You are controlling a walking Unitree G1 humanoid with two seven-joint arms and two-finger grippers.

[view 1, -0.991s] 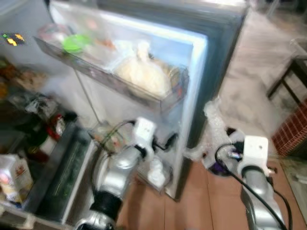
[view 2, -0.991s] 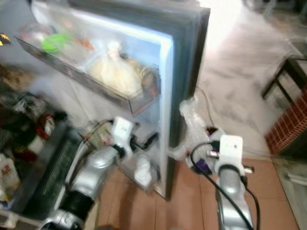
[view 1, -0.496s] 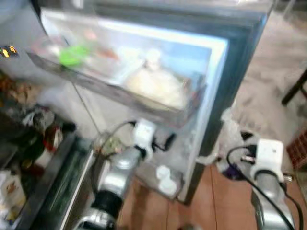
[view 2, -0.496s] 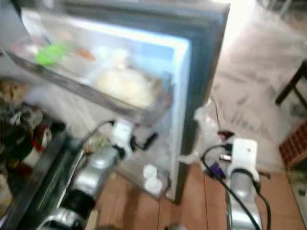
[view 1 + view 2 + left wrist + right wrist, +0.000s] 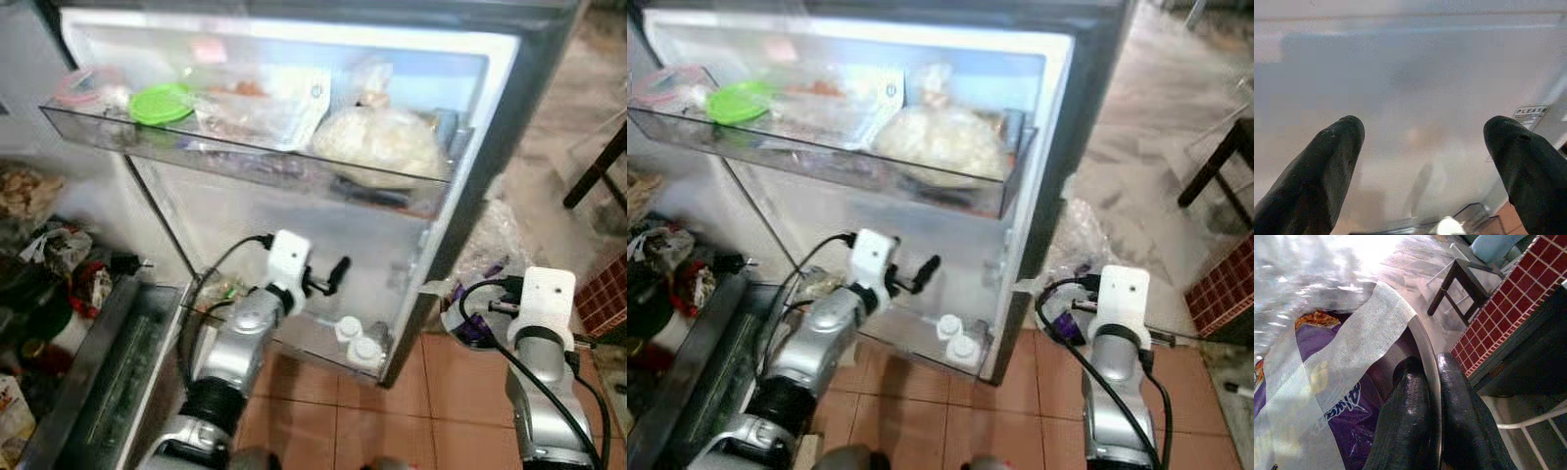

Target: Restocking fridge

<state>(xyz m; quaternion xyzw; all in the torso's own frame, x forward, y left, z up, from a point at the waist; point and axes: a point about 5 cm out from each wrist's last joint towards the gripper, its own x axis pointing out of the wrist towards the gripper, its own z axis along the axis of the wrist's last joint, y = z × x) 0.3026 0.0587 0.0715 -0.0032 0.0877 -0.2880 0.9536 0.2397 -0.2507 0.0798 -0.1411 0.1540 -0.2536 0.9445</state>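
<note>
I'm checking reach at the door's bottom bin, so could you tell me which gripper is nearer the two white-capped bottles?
Left. The left gripper hovers open just above the white-capped bottles in the fridge door. The right gripper is off beyond the door's edge, shut on the rim of a metal bowl.

1. A small white sticker (image 5: 1531,112) on the inner wall of the fridge door (image 5: 294,245), at about 3 o'clock in the left wrist view, reads "PLEASE"; the lines below are too small.
2. White lettering on the purple packet (image 5: 1347,406) is too cropped to read.
</note>
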